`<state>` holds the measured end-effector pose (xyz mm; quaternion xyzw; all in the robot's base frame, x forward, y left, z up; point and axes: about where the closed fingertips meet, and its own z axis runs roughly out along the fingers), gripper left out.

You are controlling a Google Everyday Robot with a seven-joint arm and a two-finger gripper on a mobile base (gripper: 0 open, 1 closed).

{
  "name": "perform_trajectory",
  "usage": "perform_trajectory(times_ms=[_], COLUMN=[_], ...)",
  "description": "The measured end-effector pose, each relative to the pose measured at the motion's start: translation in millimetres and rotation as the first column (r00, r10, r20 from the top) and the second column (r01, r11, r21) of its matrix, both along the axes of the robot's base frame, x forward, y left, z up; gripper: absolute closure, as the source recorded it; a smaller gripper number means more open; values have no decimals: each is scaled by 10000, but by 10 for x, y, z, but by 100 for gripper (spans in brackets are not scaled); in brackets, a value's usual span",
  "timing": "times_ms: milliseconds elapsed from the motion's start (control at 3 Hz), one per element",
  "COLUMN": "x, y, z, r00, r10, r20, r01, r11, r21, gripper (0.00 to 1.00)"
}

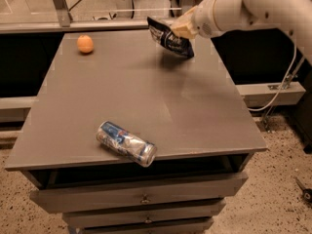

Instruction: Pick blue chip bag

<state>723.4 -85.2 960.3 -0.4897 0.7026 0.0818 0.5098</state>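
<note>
The blue chip bag (169, 38) is a dark navy crinkled foil bag with white lettering. It hangs tilted in the air above the far right part of the grey table (146, 96). My gripper (184, 28) is shut on the bag's upper right edge and holds it off the tabletop. The white arm comes in from the upper right.
A crushed silver-blue drink can (126, 143) lies on its side near the table's front edge. An orange (85, 44) sits at the far left corner. Drawers run under the tabletop. A cable hangs at the right beside a low ledge (273, 91).
</note>
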Motion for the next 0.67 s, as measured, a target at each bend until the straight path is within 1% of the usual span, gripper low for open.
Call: perform_trajectory(times_ms=[333,667], x=[-361,-586], y=[170,278], z=[528,872], r00=[9917,9788], r10=[946,1523], r20=[872,1372], r01=[-927,-1470], r11=[9954,9880], r21=[-257,-484], gripper=[100,100])
